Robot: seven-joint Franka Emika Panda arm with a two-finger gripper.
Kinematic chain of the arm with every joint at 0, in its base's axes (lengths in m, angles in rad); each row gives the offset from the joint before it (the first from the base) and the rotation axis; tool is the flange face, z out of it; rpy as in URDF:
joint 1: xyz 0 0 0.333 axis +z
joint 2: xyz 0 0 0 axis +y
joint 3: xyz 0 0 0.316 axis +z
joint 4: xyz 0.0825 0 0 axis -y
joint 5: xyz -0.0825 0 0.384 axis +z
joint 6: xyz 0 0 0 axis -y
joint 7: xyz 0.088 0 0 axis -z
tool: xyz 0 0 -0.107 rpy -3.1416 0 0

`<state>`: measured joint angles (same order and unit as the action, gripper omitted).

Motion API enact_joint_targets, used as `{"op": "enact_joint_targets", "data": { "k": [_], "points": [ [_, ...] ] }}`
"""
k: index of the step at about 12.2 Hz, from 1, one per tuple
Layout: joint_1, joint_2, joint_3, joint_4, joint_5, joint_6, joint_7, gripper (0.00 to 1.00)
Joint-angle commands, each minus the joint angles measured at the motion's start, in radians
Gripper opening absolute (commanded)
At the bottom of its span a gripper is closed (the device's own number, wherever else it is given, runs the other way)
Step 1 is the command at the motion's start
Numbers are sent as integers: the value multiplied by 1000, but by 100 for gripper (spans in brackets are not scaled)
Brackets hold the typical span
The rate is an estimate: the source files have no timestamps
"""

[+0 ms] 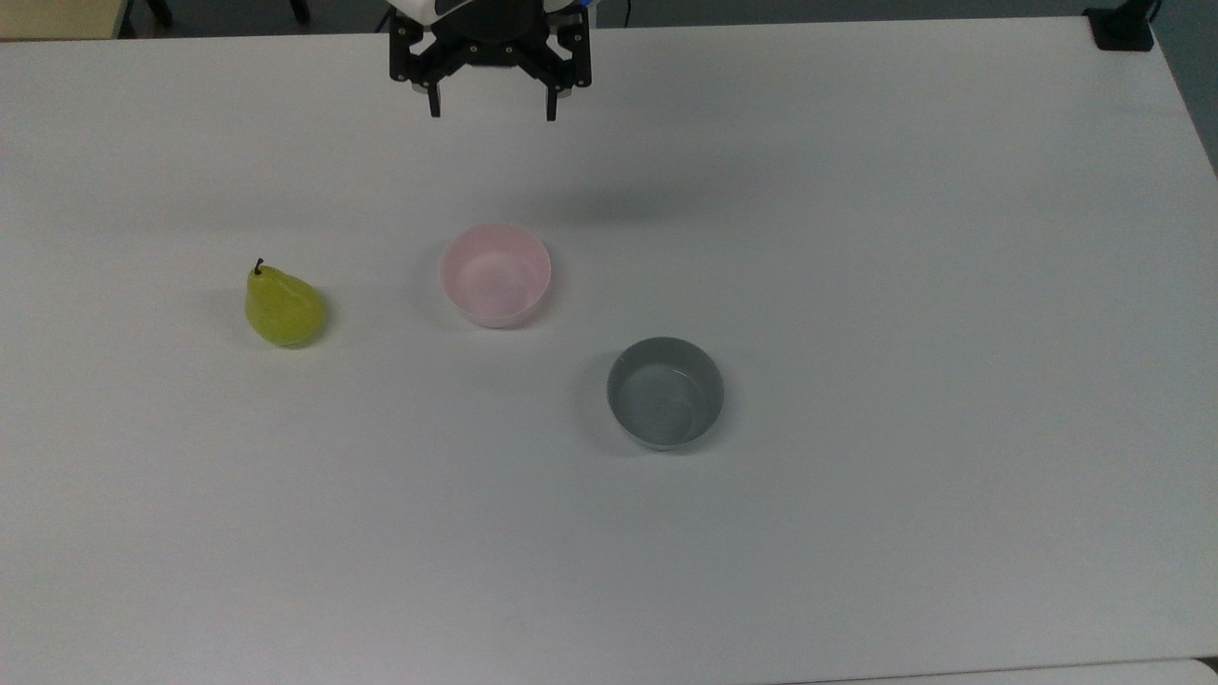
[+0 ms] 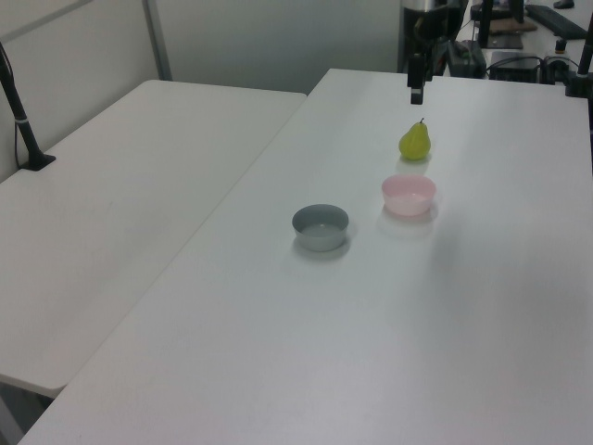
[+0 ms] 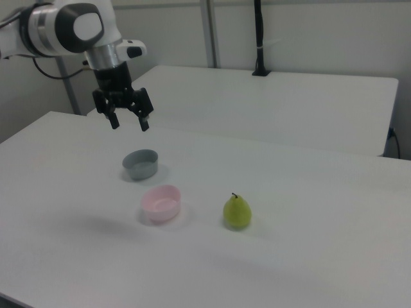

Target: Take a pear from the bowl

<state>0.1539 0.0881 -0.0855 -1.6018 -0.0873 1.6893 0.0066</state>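
Pear (image 1: pixel 284 309) sits upright on the table (image 1: pixel 856 238), stem up, not in either bowl. It's on the top view's left, well apart from the pink bowl (image 1: pixel 495 275) (bowl holds nothing, smooth inside visible). In the right view the pear (image 3: pixel 237 212) is just right of the pink bowl (image 3: pixel 162 203), with a clear gap between them.

Grey bowl (image 1: pixel 665 392) is on the top view's lower right of the pink one, near it but not touching, also with nothing in it.

Gripper (image 1: pixel 492 112) hangs in the air at the top edge of the top view, above the far part of the table, well apart from pear and both bowls. Jaws spread wide, nothing between them (both fingertips plain in the right view, gripper (image 3: pixel 129 123) pointing down). In the left view the gripper (image 2: pixel 417 93) is beyond the pear (image 2: pixel 415 141), higher up.

A second white table (image 2: pixel 120 185) stands beside the main one on the left view's left, with a black post (image 2: pixel 20 116) clamped at its edge.
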Motion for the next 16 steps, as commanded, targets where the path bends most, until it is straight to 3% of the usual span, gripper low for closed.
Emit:
{"op": "enact_joint_targets", "data": {
  "k": [1, 9, 13, 16],
  "points": [
    [12, -60, -14, -20, 46, -56, 9, 100],
    [-5, -79, -13, -20, 47, -60, 7, 100],
    [-97, -88, 71, -21, 47, -63, 7, 100],
    [-97, -91, 82, -23, 47, -77, 7, 100]
  ]
}}
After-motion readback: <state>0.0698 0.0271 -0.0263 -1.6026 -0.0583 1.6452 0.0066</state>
